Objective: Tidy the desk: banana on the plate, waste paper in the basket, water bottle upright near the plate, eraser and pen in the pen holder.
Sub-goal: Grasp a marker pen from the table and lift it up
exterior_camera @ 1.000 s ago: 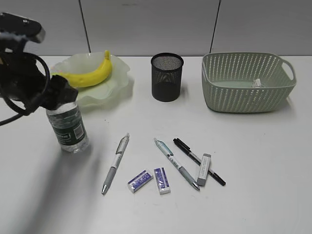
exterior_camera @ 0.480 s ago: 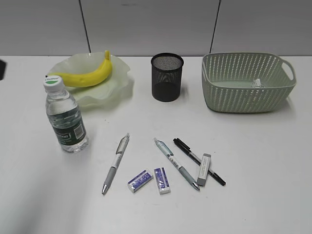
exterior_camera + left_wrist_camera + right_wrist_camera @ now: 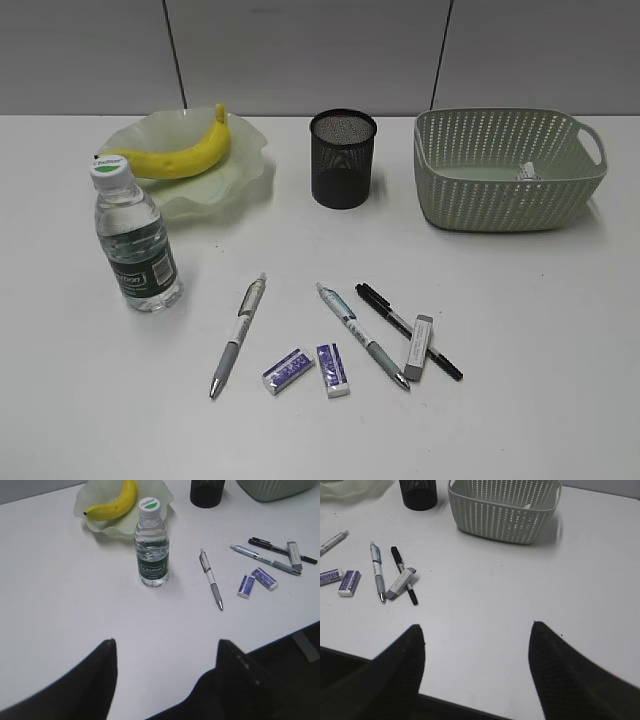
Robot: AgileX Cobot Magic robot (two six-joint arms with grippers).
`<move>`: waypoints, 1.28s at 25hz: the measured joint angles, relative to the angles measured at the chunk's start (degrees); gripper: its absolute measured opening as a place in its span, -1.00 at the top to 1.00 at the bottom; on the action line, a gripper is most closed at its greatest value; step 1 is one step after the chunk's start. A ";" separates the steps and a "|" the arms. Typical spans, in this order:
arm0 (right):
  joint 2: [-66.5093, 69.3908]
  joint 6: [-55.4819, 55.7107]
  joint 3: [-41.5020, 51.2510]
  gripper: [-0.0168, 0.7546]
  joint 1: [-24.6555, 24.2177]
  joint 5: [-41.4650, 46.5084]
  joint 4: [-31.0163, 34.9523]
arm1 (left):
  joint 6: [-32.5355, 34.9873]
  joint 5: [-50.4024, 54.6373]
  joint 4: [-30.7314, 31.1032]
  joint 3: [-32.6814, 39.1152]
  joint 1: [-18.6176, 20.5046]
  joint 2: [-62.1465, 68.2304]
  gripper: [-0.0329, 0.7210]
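Observation:
The banana (image 3: 180, 155) lies in the wavy green plate (image 3: 245, 175) at the back left. The water bottle (image 3: 135, 240) stands upright in front of the plate; it also shows in the left wrist view (image 3: 151, 550). The black mesh pen holder (image 3: 342, 158) stands at the back middle. The waste paper (image 3: 527, 171) lies inside the green basket (image 3: 500, 200). Three pens (image 3: 237, 335) (image 3: 362, 335) (image 3: 405, 330) and three erasers (image 3: 287, 370) (image 3: 331, 370) (image 3: 418, 347) lie on the desk (image 3: 540, 330). My left gripper (image 3: 164, 642) and right gripper (image 3: 476, 627) are open and empty, near the front edge, out of the exterior view.
The grey wall panels stand behind the desk. The desk's front edge shows in both wrist views, close under the grippers.
The left arm has let go of the upright bottle and drawn back out of the exterior view. Nothing on the desk has moved in the last half second.

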 joint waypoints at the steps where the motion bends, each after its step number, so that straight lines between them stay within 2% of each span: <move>1: 0.41 0.00 0.00 -0.38 0.00 0.00 0.00 | 0.00 0.34 0.08 1.37 0.00 -2.44 -0.30; 8: 1.27 0.00 0.00 -0.38 0.00 -0.05 0.00 | -0.22 0.63 1.48 9.77 0.00 -13.57 -0.27; 15: 4.92 -1.34 0.00 -0.38 0.00 -0.11 0.39 | -0.22 -4.01 3.09 10.84 0.00 -14.23 -0.27; 20: 16.38 -6.78 -0.97 -0.32 0.00 -2.01 4.00 | -0.22 -7.65 2.81 12.74 0.00 -14.23 -0.25; 27: 36.55 -17.62 -4.30 -0.28 0.00 -14.90 15.28 | -0.22 -7.91 2.74 12.74 0.00 -14.23 -0.22; 32: 56.41 -19.96 -11.89 -0.25 2.90 -17.46 17.16 | -0.24 -7.91 2.74 12.74 0.00 -14.23 -0.22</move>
